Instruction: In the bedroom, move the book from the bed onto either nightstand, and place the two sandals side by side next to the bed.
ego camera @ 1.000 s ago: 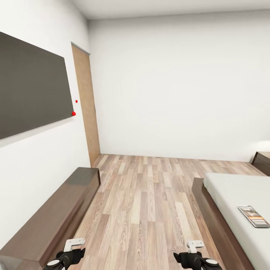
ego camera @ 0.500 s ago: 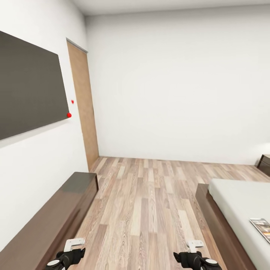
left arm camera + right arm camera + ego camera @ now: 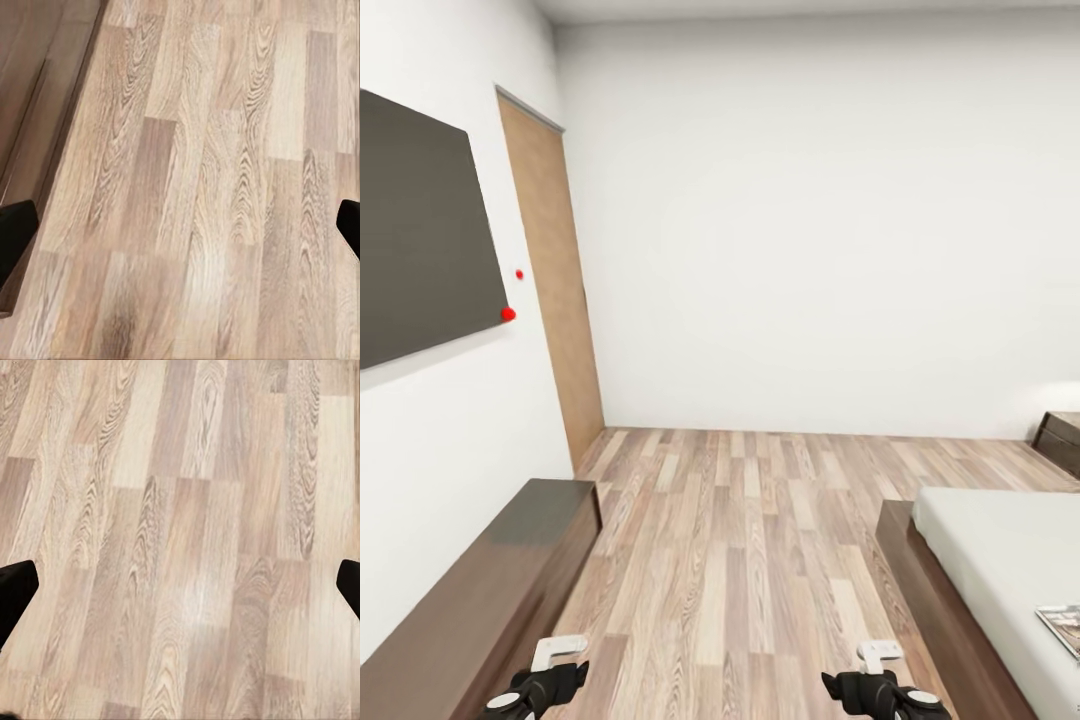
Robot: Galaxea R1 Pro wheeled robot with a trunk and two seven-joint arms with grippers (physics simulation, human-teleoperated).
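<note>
I am carrying both my left pincer (image 3: 538, 688) and right pincer (image 3: 880, 690) wide, empty; the book (image 3: 1063, 627) is lying on the bed (image 3: 1000, 540), unmoved.

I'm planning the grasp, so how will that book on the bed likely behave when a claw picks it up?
The book lies flat and looks thin, so it is probably light and may flex if held by one edge. Flush on the bed, its edge offers little to grip; sliding it toward the side may help. It won't roll.
</note>
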